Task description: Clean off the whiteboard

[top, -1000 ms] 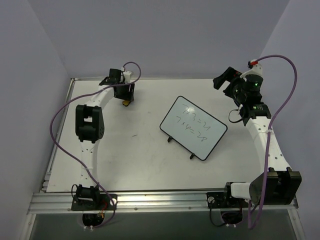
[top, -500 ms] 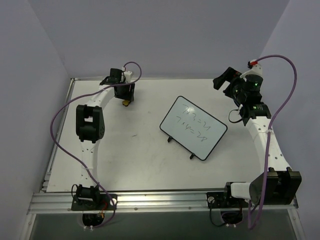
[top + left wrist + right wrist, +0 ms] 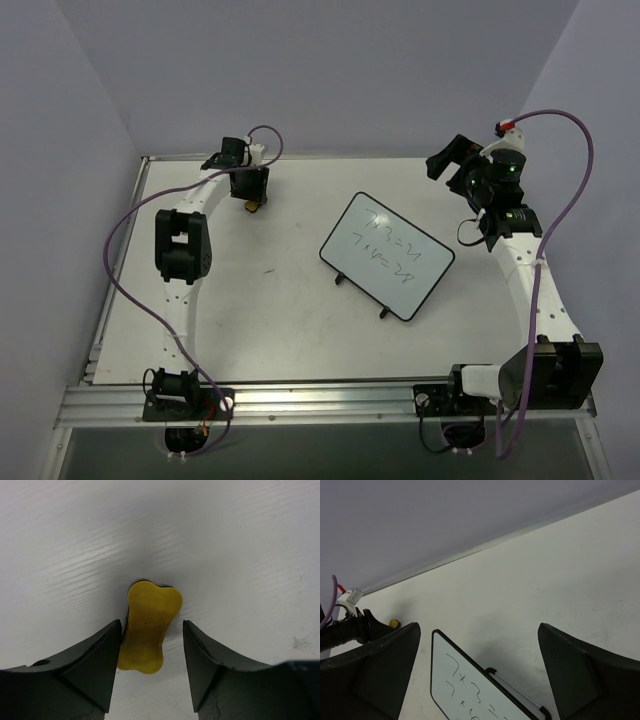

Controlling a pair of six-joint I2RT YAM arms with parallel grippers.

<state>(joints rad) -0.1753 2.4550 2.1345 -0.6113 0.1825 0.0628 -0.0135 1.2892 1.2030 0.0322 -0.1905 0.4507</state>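
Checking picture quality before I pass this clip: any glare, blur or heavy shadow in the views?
Top external: even light, a small glare spot on the whiteboard, whiteboard writing sharp. Left wrist: yellow eraser in focus, soft grey shadow on the table around it. Right wrist: dimmer, whiteboard cropped at the bottom edge.

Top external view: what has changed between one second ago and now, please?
The left gripper shifted very slightly, settling lower over the yellow eraser. Its jaws straddle the eraser with a gap on one side, so it is not gripped yet. The whiteboard, with its writing, and the open right gripper stayed as they were.
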